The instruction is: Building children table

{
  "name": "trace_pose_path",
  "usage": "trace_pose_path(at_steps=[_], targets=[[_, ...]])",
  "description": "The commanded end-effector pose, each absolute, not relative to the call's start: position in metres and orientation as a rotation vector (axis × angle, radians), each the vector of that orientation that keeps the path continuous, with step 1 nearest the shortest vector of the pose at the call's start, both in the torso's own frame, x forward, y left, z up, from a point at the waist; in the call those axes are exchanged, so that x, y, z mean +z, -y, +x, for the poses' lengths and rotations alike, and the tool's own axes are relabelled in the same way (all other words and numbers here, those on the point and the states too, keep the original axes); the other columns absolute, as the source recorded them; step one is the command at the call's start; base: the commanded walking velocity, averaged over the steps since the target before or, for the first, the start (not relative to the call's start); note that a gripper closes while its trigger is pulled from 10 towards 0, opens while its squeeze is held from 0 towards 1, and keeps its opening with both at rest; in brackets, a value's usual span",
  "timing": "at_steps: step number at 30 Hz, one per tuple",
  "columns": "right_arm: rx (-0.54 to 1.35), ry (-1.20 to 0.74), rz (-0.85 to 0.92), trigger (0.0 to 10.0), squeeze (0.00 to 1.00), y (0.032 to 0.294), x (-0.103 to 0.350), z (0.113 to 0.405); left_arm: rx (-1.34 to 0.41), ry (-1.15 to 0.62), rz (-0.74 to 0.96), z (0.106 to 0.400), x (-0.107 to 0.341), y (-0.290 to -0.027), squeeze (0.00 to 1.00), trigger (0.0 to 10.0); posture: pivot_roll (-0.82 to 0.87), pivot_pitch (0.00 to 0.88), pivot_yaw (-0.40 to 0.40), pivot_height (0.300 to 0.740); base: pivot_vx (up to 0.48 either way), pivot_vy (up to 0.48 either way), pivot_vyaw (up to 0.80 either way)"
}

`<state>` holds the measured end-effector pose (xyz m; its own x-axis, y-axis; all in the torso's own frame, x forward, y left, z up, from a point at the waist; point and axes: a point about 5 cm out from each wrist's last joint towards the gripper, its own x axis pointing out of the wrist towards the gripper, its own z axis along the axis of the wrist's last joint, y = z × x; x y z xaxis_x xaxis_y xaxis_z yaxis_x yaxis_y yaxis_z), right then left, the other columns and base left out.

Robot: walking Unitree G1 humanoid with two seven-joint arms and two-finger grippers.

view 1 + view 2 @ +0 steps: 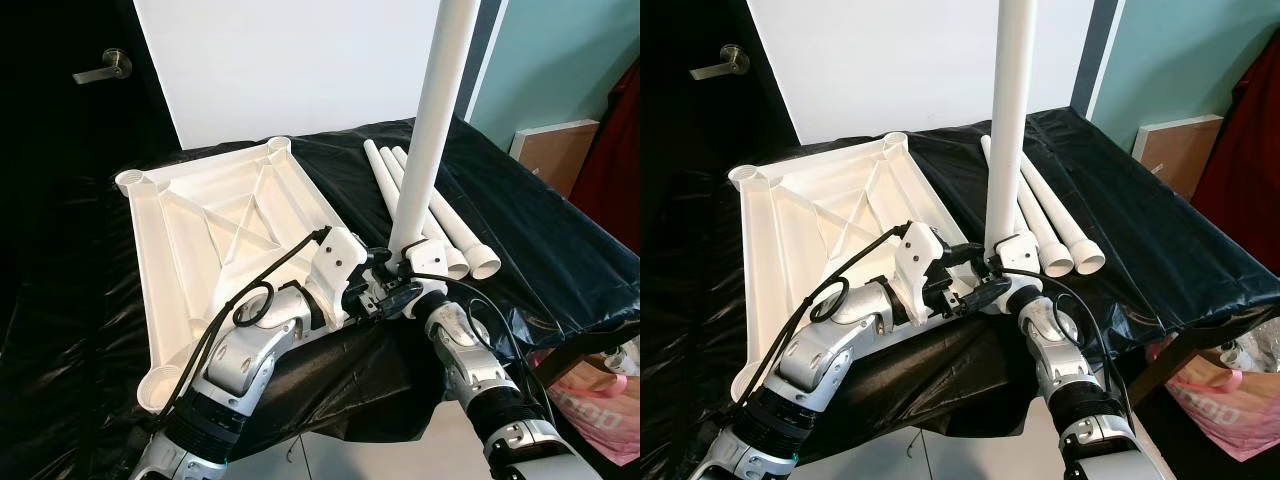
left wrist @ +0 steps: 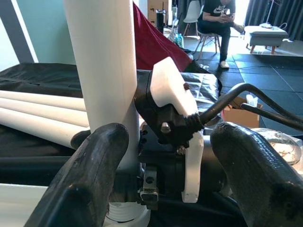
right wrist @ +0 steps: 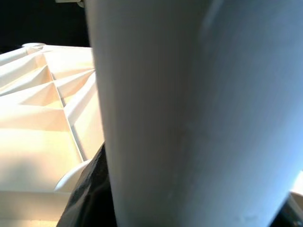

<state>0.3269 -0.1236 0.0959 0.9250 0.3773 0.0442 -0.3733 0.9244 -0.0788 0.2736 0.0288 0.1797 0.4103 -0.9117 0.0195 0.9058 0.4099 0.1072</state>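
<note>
A white tabletop (image 1: pixel 220 220) lies upside down on a black-covered table, ribs and corner sockets facing up. One white leg (image 1: pixel 425 140) stands upright at the tabletop's near right corner. My right gripper (image 1: pixel 400 262) is shut on its base. The leg (image 3: pixel 199 113) is very close in the right wrist view, with the tabletop (image 3: pixel 42 118) behind it. My left gripper (image 1: pixel 375 290) is open just beside the right wrist, and its fingers (image 2: pixel 90 179) spread either side of that wrist's white housing (image 2: pixel 170 94), touching nothing. Three more legs (image 1: pixel 440 215) lie side by side to the right.
The table's near edge drops off under both arms, with black sheet (image 1: pixel 560 270) hanging over it. A pink bag (image 1: pixel 590 400) sits on the floor at the right, a brown board (image 1: pixel 555 150) leans behind. A person (image 2: pixel 220 14) sits on a chair far off.
</note>
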Motion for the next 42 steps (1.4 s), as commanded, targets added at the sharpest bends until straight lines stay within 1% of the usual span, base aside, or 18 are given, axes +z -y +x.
trace_pose_path(at_steps=[1, 7, 13, 15, 16, 19, 23, 24, 26, 27, 32, 33, 38, 39, 42], targets=[[0.294, -0.257, -0.003, 10.0, 0.0, 0.143, 0.038, 0.306, -1.134, 0.078, 0.097, 0.275, 0.18, -0.029, 0.0, 10.0, -0.18, 0.006, 0.011, 0.74, 0.0, 0.0, 0.0], [0.236, -0.279, 0.065, 10.0, 0.0, 0.148, 0.037, 0.308, -1.142, 0.078, 0.1, 0.275, 0.18, -0.028, 0.0, 10.0, -0.18, 0.002, 0.018, 0.74, 0.0, 0.0, 0.0], [0.235, -0.266, 0.067, 10.0, 0.0, 0.147, 0.038, 0.308, -1.147, 0.078, 0.101, 0.275, 0.18, -0.028, 0.0, 10.0, -0.18, 0.0, 0.019, 0.74, 0.0, 0.0, 0.0], [0.269, -0.161, 0.05, 10.0, 0.0, 0.143, 0.051, 0.309, -1.149, 0.077, 0.102, 0.275, 0.18, -0.028, 0.0, 10.0, -0.18, 0.0, 0.019, 0.74, 0.0, 0.0, 0.0], [0.269, -0.161, 0.05, 10.0, 0.0, 0.143, 0.051, 0.309, -1.149, 0.077, 0.102, 0.275, 0.18, -0.028, 0.0, 10.0, -0.18, 0.0, 0.019, 0.74, 0.0, 0.0, 0.0], [0.305, -0.012, 0.045, 10.0, 0.0, 0.139, 0.075, 0.311, -1.144, 0.08, 0.102, 0.277, 0.181, -0.029, 0.0, 10.0, -0.18, 0.0, 0.018, 0.74, 0.0, 0.0, 0.0], [0.332, 0.039, 0.032, 10.0, 0.0, 0.139, 0.089, 0.313, -1.135, 0.087, 0.093, 0.28, 0.184, -0.032, 0.0, 10.0, -0.18, 0.003, 0.018, 0.74, 0.0, 0.0, 0.0], [0.354, 0.065, 0.01, 10.0, 0.0, 0.142, 0.099, 0.315, -1.114, 0.083, 0.08, 0.286, 0.186, -0.038, 0.04, 10.0, -0.18, 0.005, 0.017, 0.74, 0.0, 0.0, 0.0], [0.359, 0.072, 0.003, 10.0, 0.0, 0.144, 0.102, 0.315, -1.106, 0.082, 0.074, 0.289, 0.187, -0.04, 0.04, 10.0, -0.18, 0.005, 0.017, 0.74, 0.0, 0.0, 0.0], [0.359, 0.086, -0.008, 10.0, 0.0, 0.148, 0.108, 0.317, -1.096, 0.081, 0.06, 0.292, 0.189, -0.043, 1.0, 10.0, -0.19, 0.006, 0.017, 0.74, 0.0, 0.0, 0.0], [0.359, 0.128, -0.011, 10.0, 0.0, 0.16, 0.127, 0.325, -1.085, 0.117, 0.06, 0.302, 0.201, -0.053, 1.0, 10.0, -0.19, 0.004, 0.015, 0.74, 0.0, 0.0, 0.0], [0.36, 0.143, 0.023, 10.0, 0.0, 0.162, 0.134, 0.327, -1.075, 0.133, 0.07, 0.305, 0.205, -0.054, 1.0, 10.0, -0.19, 0.004, 0.014, 0.74, 0.0, 0.0, 0.0], [0.374, 0.158, 0.048, 10.0, 0.0, 0.163, 0.142, 0.328, -1.073, 0.151, 0.082, 0.307, 0.208, -0.054, 1.0, 10.0, -0.19, 0.003, 0.013, 0.74, 0.0, 0.0, 0.0], [0.403, 0.169, 0.056, 10.0, 0.0, 0.164, 0.149, 0.329, -1.08, 0.17, 0.078, 0.308, 0.213, -0.053, 0.0, 10.0, -0.19, 0.001, 0.01, 0.74, 0.0, 0.0, 0.0], [0.445, 0.169, 0.043, 10.0, 0.0, 0.167, 0.155, 0.329, -1.109, 0.193, 0.06, 0.308, 0.22, -0.05, 0.0, 10.0, -0.2, 0.0, 0.007, 0.74, 0.0, 0.0, 0.0]])
